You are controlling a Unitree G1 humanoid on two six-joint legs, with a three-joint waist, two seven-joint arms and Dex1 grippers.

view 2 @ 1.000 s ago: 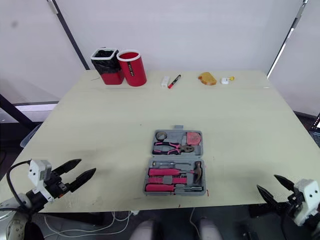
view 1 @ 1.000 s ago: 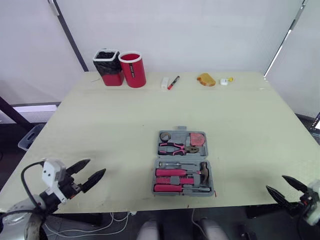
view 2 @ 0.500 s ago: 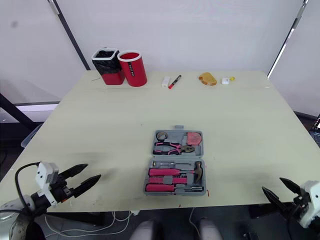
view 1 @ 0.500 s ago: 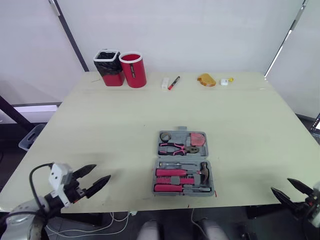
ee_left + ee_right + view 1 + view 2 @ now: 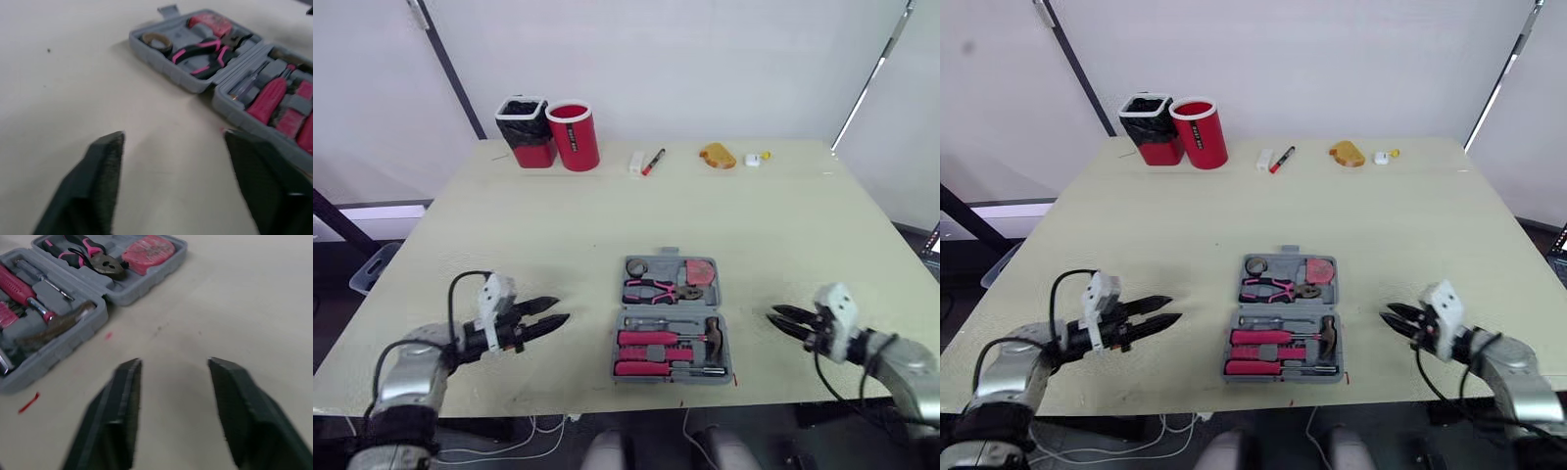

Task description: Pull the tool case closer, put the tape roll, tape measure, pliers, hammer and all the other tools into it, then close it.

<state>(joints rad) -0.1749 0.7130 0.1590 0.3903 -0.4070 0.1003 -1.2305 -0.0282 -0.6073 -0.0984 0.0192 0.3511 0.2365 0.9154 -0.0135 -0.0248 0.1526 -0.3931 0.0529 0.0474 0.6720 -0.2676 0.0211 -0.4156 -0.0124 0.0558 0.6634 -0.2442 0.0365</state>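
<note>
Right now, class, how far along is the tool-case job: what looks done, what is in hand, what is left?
Done: the tape roll, tape measure, pliers and hammer lie in the open tool case near the front edge of the table. In hand: nothing; the left gripper and right gripper flank it, both open. Left: closing the case.

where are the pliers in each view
Left eye: pliers mid-picture, in the case's far half.
Right eye: pliers same place, slightly further left.
Left wrist: pliers between tape roll and tape measure.
Right wrist: pliers beside the tape measure.
Shared landmark: the red tape measure at the pliers' nose.
</note>
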